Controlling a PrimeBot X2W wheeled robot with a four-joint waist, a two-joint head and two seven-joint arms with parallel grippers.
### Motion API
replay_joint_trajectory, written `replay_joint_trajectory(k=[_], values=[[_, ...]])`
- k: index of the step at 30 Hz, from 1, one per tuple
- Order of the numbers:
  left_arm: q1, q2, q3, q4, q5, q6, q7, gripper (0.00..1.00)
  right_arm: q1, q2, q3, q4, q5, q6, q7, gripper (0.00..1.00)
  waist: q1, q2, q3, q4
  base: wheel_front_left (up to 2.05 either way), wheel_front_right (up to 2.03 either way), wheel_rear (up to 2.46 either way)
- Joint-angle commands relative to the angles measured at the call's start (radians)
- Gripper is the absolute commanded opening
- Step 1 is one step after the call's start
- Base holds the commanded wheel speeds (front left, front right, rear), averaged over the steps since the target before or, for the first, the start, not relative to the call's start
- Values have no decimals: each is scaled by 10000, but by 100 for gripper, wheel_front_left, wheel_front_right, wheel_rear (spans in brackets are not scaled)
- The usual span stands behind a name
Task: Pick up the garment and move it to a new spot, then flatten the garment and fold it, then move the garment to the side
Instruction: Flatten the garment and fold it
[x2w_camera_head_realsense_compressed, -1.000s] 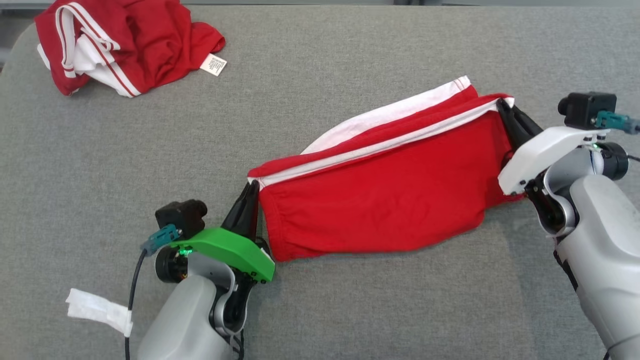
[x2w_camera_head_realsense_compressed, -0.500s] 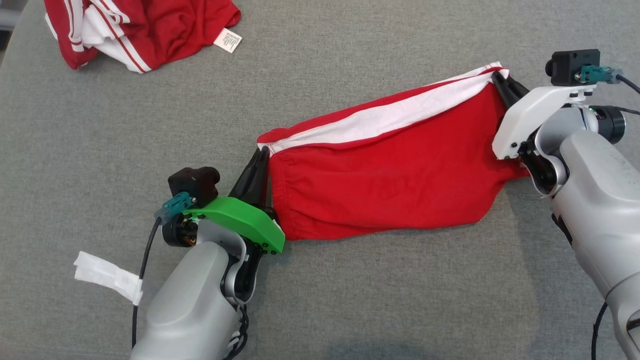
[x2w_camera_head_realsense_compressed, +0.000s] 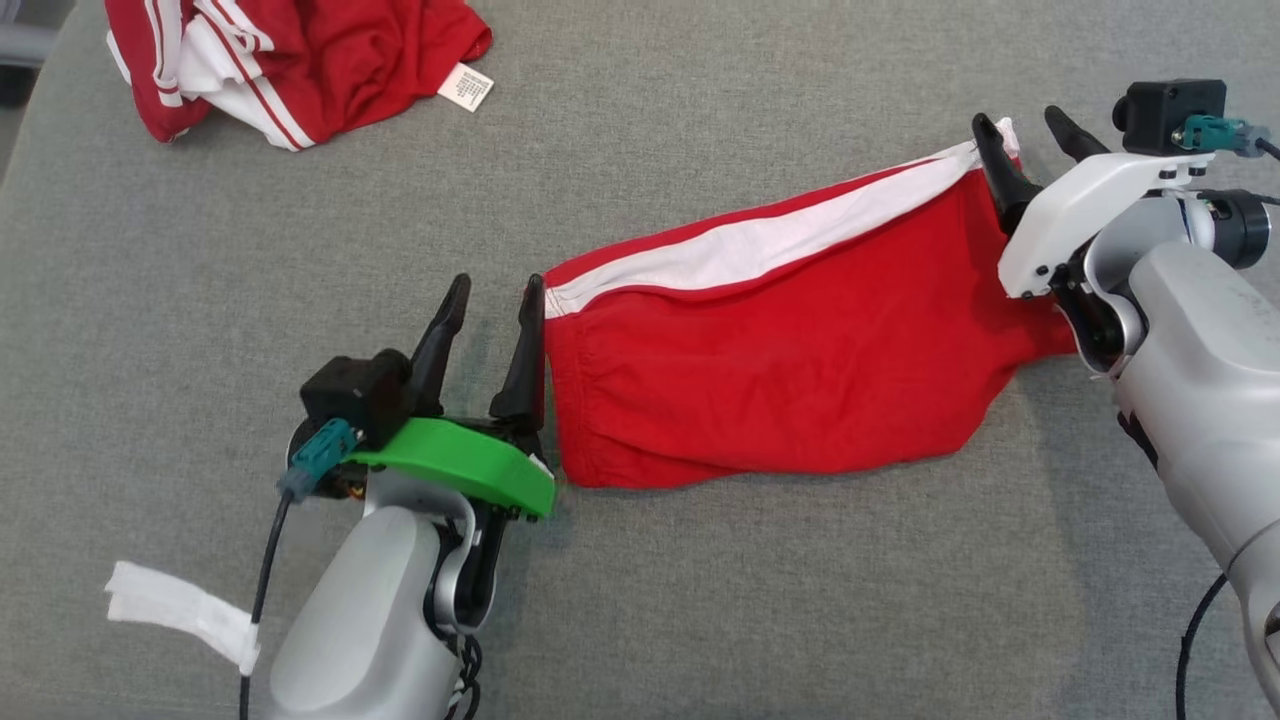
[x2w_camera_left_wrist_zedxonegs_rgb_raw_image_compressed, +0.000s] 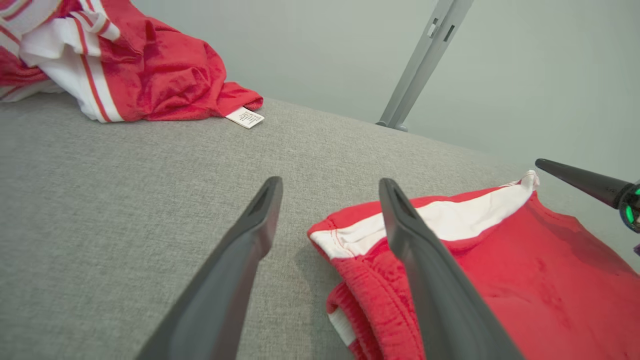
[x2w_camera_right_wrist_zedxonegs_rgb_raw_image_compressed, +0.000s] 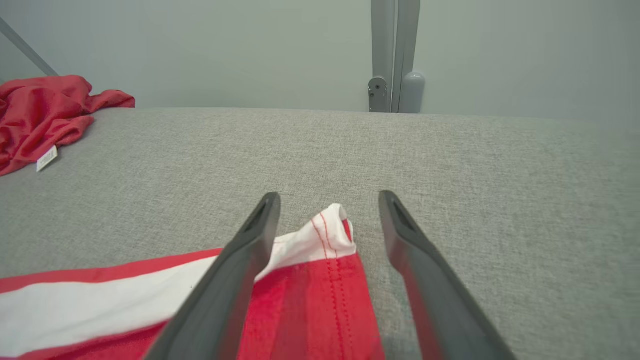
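The garment (x2w_camera_head_realsense_compressed: 770, 390) lay folded lengthwise from mid-table (x2w_camera_head_realsense_compressed: 700, 600) toward the right edge. The left gripper (x2w_camera_head_realsense_compressed: 497, 290) and the right gripper (x2w_camera_head_realsense_compressed: 1020, 125) flanked its ends, fingers spread and empty. The next fold probably wanted both corners pinched evenly.

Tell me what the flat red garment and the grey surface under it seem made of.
Flat red garment: soft matte knit, probably cotton jersey; it lies limp with a gathered hem. Grey surface: matte woven upholstery-type cloth; a flecked weave shows.
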Motion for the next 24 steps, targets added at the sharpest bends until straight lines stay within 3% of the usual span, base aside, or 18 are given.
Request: replay_joint_trajectory(k=[1,6,12,24], values=[[293,111,190,-395,241,35,-28,100,66,-180,145,1,109,-6,-82,100,0,0,-124,-49,0,0,0],[1368,138,935,-1835,1051,136,-27,100,444,-628,742,-206,485,-6,35,100,0,0,-450,-158,0,0,0],[2467,104,1532,-2977,1645,161,-18,100,1028,-993,1622,-465,1116,-6,955,100,0,0,-785,-216,0,0,0],[3096,-19,2053,-3787,1735,103,-18,100,806,-1207,2544,193,1926,-6,3041,100,0,0,-697,468,0,0,0]])
